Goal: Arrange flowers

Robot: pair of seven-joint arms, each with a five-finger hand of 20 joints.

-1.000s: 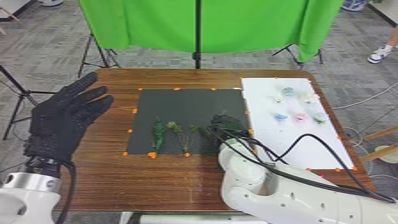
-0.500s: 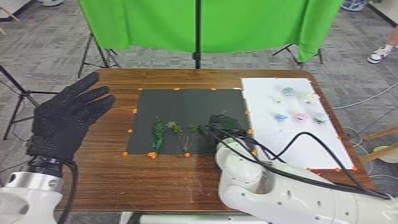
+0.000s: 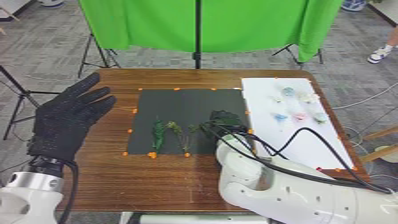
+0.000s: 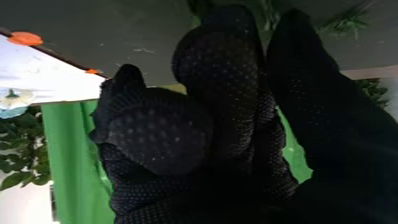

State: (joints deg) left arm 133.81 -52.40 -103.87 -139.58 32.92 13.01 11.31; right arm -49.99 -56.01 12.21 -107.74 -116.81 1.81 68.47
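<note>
My right hand (image 3: pixel 226 120) is over the right part of the dark mat (image 3: pixel 182 107), partly covering greenery there. In the right wrist view the hand (image 4: pixel 218 85) has its fingers partly curled, with green sprigs (image 4: pixel 345 23) beyond the fingertips; contact with them cannot be made out. Left of it on the mat lie a leafy green stem (image 3: pixel 159 136) and a thinner branching sprig (image 3: pixel 180 136). Several small flowers, including a pink flower (image 3: pixel 299 117) and a blue flower (image 3: pixel 288 92), rest on the white sheet (image 3: pixel 266 135). My left hand (image 3: pixel 64 120) is raised, open, at the table's left side.
Orange tape pieces (image 3: pixel 152 155) mark the edges of the mat and sheet on the brown table (image 3: pixel 115 175). Black cables (image 3: pixel 311 135) loop above the right arm (image 3: pixel 284 187). Behind the table hangs a green cloth (image 3: pixel 151 25).
My right hand has moved slightly over the right part of the mat, and its cables have shifted. The left hand has barely moved.
</note>
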